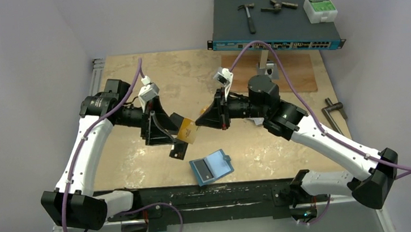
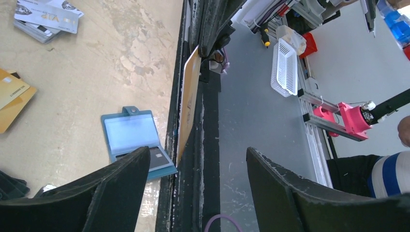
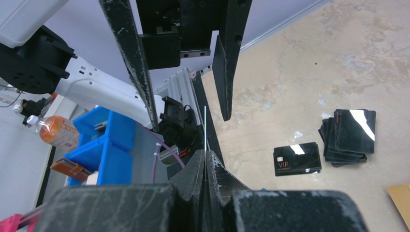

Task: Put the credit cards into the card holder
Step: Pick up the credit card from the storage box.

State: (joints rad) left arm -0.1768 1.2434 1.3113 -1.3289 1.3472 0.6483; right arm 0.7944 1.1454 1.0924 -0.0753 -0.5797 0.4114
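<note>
Between the arms, the right gripper [image 3: 205, 162] was clamped on an orange-gold card [image 1: 188, 130], held edge-on. The left gripper [image 2: 198, 153] faced it, fingers spread wide and clear of the card. Below, nearer the arm bases, the card holder [image 1: 211, 167] lay unfolded on the table [image 1: 131, 77], with black cards [image 3: 348, 133] stacked farther off.

The card holder [image 1: 212, 167] lies uncovered from above. The left gripper [image 1: 172, 133] and the right gripper [image 1: 196, 127] with its orange card [image 1: 189, 130] crowd just behind it
</note>
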